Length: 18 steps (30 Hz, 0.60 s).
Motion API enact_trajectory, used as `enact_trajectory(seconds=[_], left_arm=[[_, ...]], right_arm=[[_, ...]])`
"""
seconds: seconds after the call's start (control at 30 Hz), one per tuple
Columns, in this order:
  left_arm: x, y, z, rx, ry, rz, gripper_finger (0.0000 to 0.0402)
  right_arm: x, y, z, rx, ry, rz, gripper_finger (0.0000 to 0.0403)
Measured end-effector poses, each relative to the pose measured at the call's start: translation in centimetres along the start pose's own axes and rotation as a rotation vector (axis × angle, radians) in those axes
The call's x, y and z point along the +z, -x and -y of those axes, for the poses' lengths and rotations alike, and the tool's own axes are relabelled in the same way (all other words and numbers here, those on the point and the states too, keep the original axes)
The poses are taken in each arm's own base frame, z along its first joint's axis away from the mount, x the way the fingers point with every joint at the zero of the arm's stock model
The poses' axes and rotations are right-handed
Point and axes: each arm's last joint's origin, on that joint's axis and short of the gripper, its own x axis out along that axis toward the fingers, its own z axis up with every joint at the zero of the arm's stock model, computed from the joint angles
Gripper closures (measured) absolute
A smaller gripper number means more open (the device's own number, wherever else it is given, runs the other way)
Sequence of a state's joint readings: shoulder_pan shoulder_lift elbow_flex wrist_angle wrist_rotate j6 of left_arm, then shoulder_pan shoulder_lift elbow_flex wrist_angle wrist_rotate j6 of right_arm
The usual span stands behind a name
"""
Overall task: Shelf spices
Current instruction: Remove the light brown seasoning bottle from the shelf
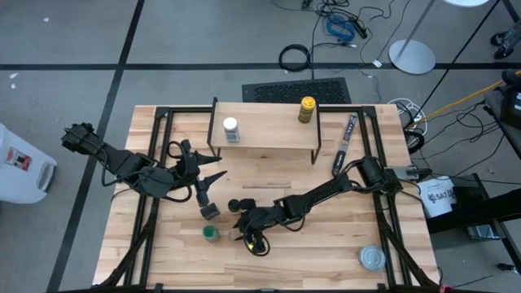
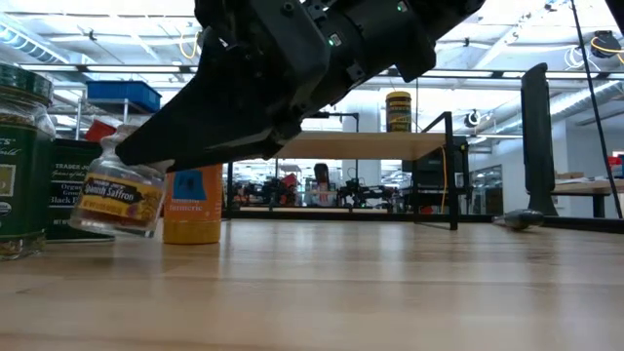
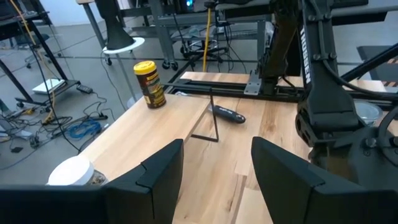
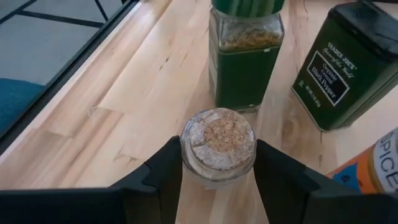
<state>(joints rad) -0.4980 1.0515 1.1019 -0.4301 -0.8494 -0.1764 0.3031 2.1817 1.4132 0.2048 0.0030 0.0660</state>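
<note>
The wooden table (image 1: 146,252) carries the shelf (image 1: 264,134), which stands toward its far edge. On the shelf's plank sit a white-lidded jar (image 1: 231,129) and a yellow-lidded jar (image 1: 307,109), well apart. Beside the shelf, on the right arm's side, a long thin dark-handled tool (image 1: 345,138) lies on the table. On the near side of the shelf stand a dark square tin (image 1: 211,212), a green-lidded jar (image 1: 211,233) and an orange jar (image 2: 192,207), and the right gripper holds a small cork-topped jar (image 4: 217,147). A flat round silver tin (image 1: 373,258) lies far from the shelf, at the near corner.
</note>
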Motion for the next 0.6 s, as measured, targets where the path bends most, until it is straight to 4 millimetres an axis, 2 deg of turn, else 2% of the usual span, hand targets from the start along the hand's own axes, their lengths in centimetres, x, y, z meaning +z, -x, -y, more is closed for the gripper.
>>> enact_trajectory(seconds=[0.6], left_arm=[[0.0,0.0,0.0,0.0,0.0,0.0,0.0203]], right_arm=[[-0.4,-0.01,0.22,-0.057,0.027,-0.036,0.0221]])
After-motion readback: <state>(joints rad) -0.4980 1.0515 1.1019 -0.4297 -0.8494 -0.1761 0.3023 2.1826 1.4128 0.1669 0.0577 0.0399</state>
